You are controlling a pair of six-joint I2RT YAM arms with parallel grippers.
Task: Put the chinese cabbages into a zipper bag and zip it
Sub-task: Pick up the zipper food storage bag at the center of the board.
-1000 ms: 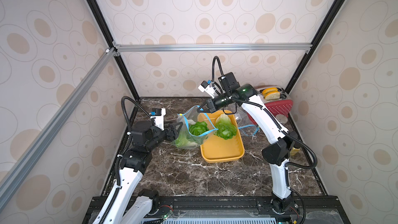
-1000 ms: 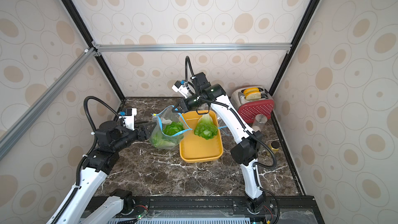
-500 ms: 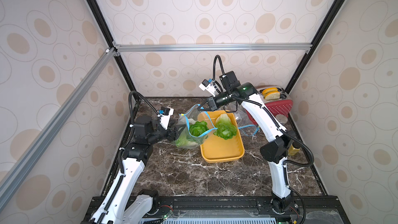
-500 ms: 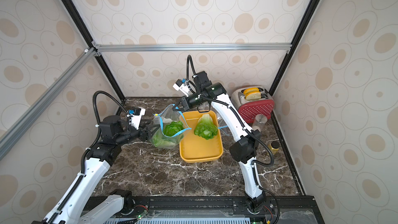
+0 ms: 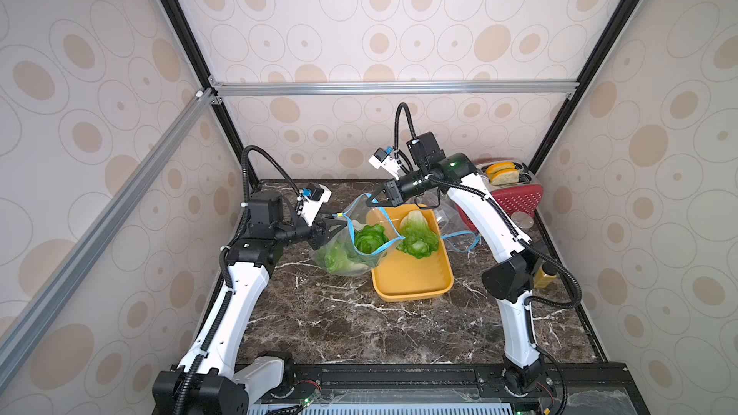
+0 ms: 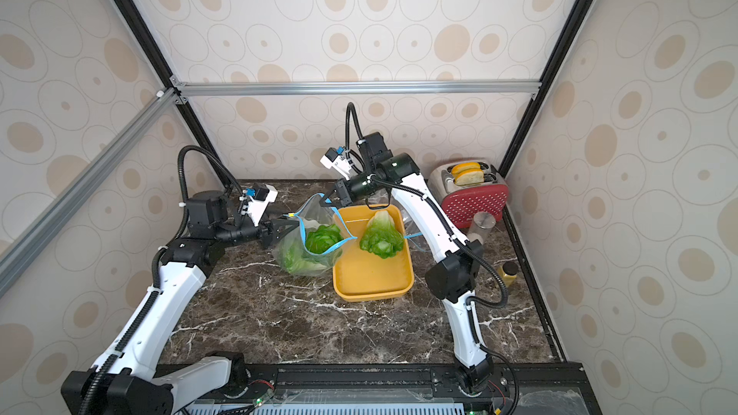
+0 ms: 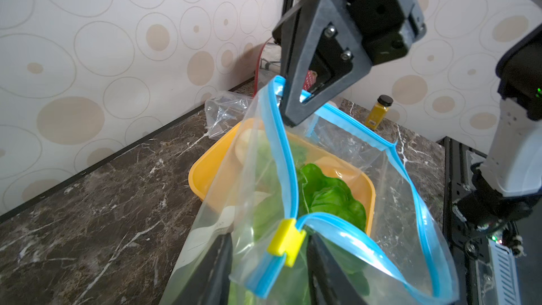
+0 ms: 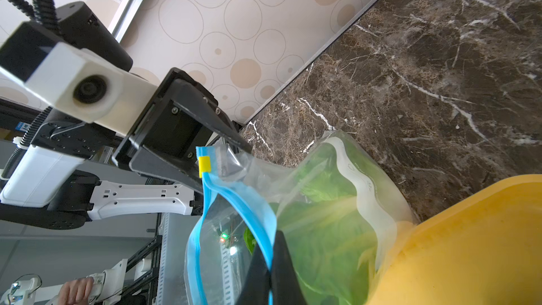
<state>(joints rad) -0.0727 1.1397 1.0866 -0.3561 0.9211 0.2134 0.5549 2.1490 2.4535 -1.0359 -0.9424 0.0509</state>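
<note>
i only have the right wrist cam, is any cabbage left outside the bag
Observer: Yes, one crinkled green chinese cabbage lies in the yellow plastic tray, outside the clear blue-rimmed zipper bag.
Operator: how many inside
Observer: Two, in both top views: an upper head near the mouth and a lower head beneath it.
Operator: left gripper on the slider yet
Observer: Not clamped. The left wrist view shows the small yellow slider between the left gripper's open fingers, with a gap on one side.
</note>
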